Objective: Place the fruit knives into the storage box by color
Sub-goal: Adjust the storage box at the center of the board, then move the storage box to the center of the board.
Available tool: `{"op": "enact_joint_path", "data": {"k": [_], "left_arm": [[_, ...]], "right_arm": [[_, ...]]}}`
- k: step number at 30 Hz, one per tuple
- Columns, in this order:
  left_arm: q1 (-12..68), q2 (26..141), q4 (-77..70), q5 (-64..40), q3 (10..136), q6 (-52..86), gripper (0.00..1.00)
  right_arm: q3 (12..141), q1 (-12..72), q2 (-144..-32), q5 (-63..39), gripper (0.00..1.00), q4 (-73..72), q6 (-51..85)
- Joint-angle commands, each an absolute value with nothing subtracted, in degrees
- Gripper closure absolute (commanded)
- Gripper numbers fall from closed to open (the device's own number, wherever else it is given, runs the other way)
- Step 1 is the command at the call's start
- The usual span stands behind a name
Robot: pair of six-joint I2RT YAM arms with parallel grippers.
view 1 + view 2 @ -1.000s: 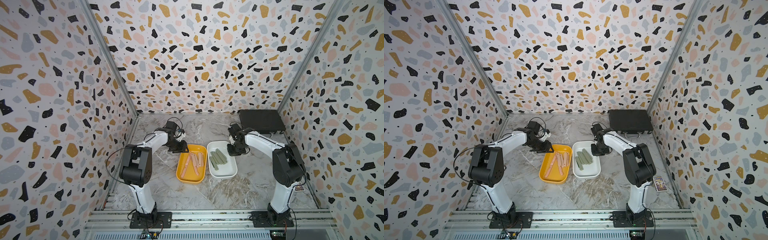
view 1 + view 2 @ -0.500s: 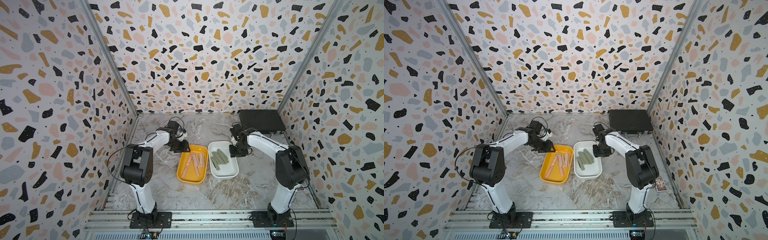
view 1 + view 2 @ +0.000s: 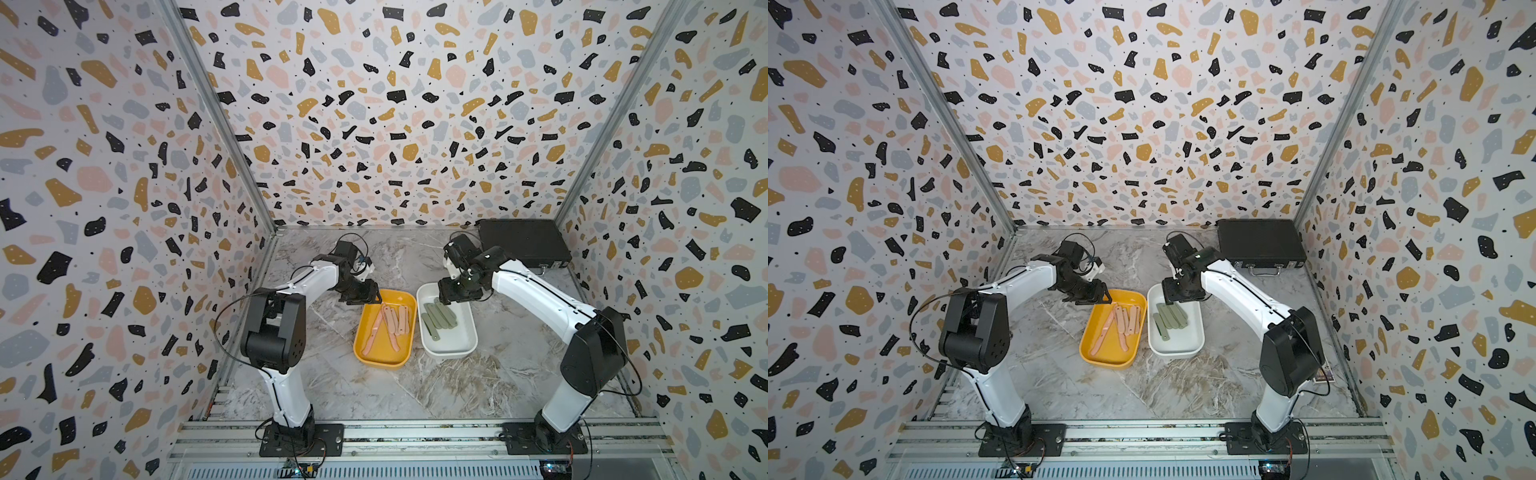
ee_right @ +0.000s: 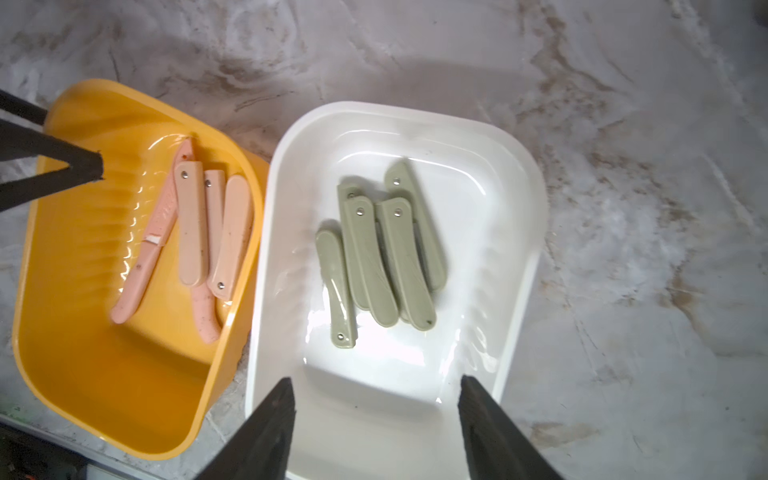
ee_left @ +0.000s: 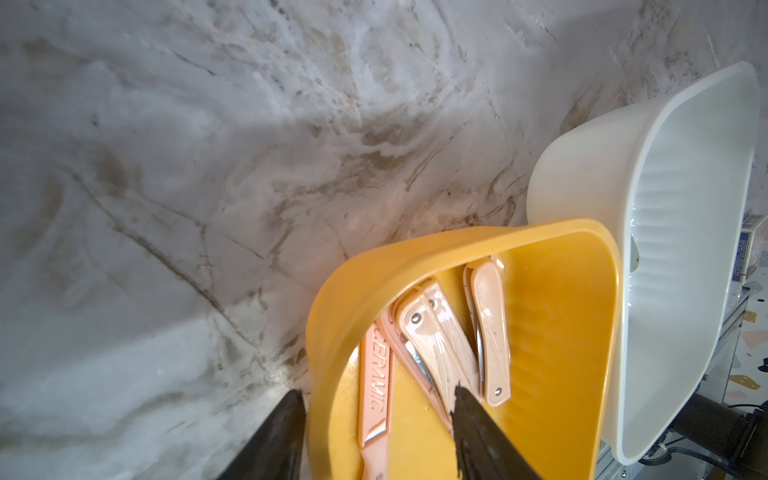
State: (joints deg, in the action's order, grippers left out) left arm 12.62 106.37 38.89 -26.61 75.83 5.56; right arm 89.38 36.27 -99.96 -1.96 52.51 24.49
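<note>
Several pale pink fruit knives [image 3: 390,322] [image 3: 1123,322] [image 5: 490,332] [image 4: 191,224] lie in the yellow storage box [image 3: 380,361] [image 3: 1106,359] [image 5: 328,316] [image 4: 83,374]. Several sage green ones [image 3: 438,318] [image 3: 1171,318] [image 4: 386,257] lie in the white box [image 3: 451,353] [image 3: 1177,352] [image 5: 685,249] [image 4: 528,232] beside it. My left gripper [image 3: 370,297] [image 5: 377,390] is open at the yellow box's far left corner, one finger outside the rim and one inside, holding nothing. Over the white box's far end hangs my right gripper [image 3: 446,299] [image 4: 375,379], open and empty.
A shut black case [image 3: 521,245] lies at the back right corner, just behind the right arm. A small card [image 3: 1323,376] lies by the right wall. The two boxes touch side by side mid-table. Patterned walls close in three sides.
My right gripper's jaws have opened above the white box. My left gripper has shifted slightly toward the yellow box's corner and spread a little wider.
</note>
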Motion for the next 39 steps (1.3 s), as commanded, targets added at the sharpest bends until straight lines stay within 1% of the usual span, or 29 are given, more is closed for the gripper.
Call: {"op": "enact_joint_path", "data": {"k": [1,11,23,26,39], "left_arm": [[10.8,104.2,38.4,-27.5,76.8,5.8,0.42],[8.9,102.4,37.4,-30.9,75.2,5.9,0.41],[8.7,101.9,37.1,-32.2,74.8,5.8,0.41],[8.6,101.9,37.2,-32.3,74.8,5.8,0.4],[8.2,100.9,36.8,-33.5,74.5,5.9,0.4]], "right_arm": [[93.1,38.2,-103.3,-2.4,0.35,53.8,26.1],[101.3,41.1,-114.4,-4.8,0.35,53.3,27.3],[107.4,41.1,-122.5,-5.1,0.36,54.1,27.2],[108.8,40.7,-124.4,-4.1,0.4,54.7,26.8],[114.3,36.6,-128.6,-3.8,0.6,55.8,25.4]]}}
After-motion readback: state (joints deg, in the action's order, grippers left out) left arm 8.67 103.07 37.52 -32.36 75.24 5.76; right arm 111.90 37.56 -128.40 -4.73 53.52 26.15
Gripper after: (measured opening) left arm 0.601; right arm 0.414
